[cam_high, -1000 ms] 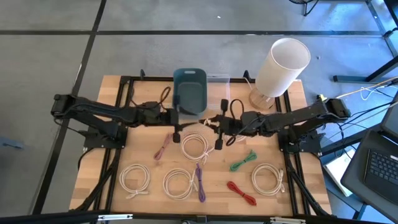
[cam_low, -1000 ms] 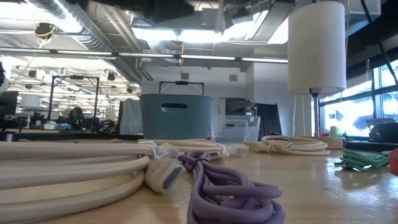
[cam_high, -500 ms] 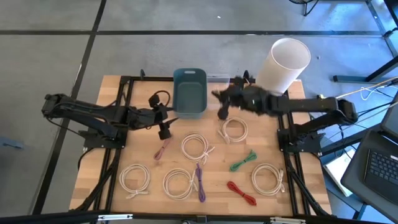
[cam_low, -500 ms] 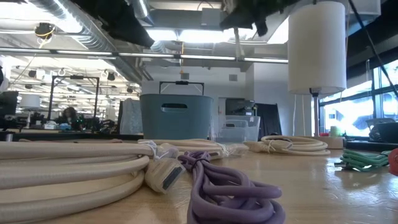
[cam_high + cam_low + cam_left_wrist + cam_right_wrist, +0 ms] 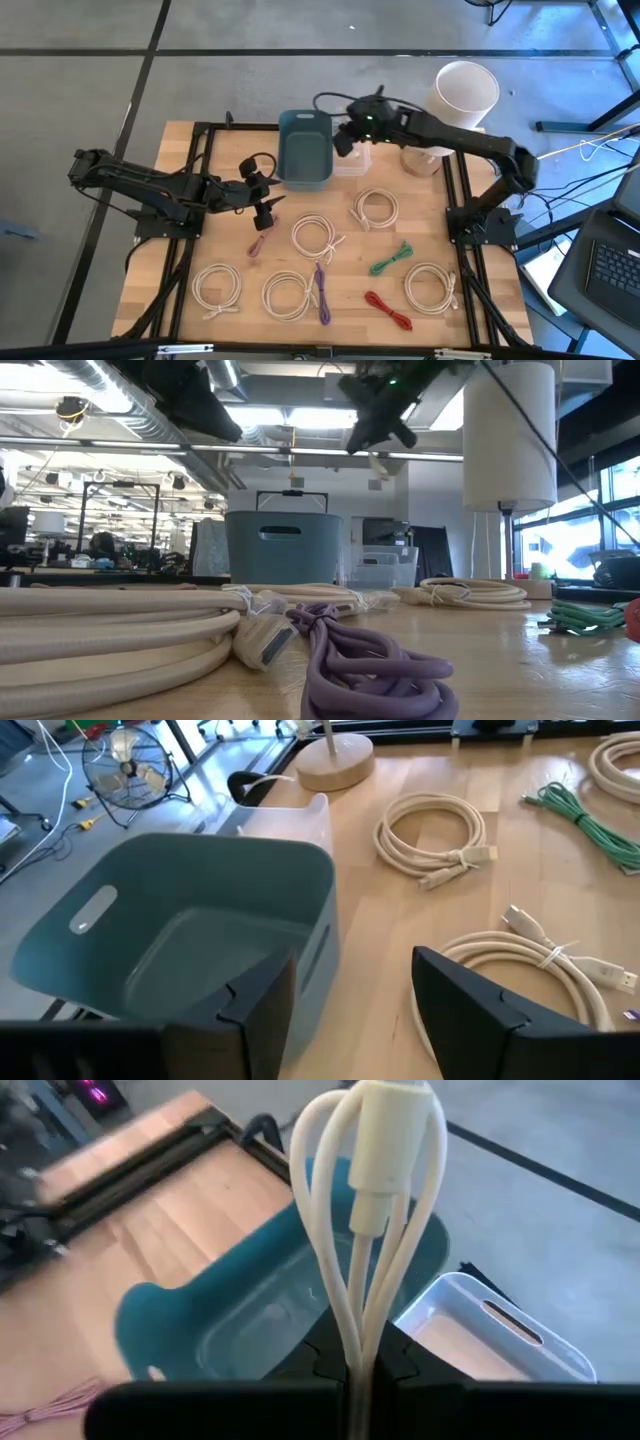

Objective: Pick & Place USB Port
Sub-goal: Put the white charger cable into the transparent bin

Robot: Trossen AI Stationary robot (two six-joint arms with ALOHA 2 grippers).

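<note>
My right gripper [image 5: 350,137] is raised above the teal bin [image 5: 305,150] and the clear bin [image 5: 356,161] at the table's far side, shut on a cream USB cable [image 5: 370,1210]. In the low view it hangs high up [image 5: 380,415]. My left gripper [image 5: 263,206] is open and hovers left of centre, near a pink cable [image 5: 262,238]. In its wrist view it [image 5: 352,960] faces the teal bin [image 5: 170,940]. Several more cream coils lie flat on the table, one at centre [image 5: 315,237]. My right gripper pinches a bunch of the cream cable's strands [image 5: 352,1315] between its two fingers. The looped strands and the plug [image 5: 390,1140] stick out past the fingertips. The cable is lifted clear, above the teal bin [image 5: 250,1310] and the clear bin [image 5: 500,1330].
A white lamp [image 5: 455,105] stands at the far right. Green [image 5: 390,258], red [image 5: 388,310] and purple [image 5: 322,293] cables lie on the near half, among cream coils [image 5: 378,210] [image 5: 217,287] [image 5: 430,287]. A black frame runs along the table's sides.
My right gripper has swung from the table's centre toward the far edge, carrying the cream cable above the bins. My left gripper has drawn back from the centre toward the table's left.
</note>
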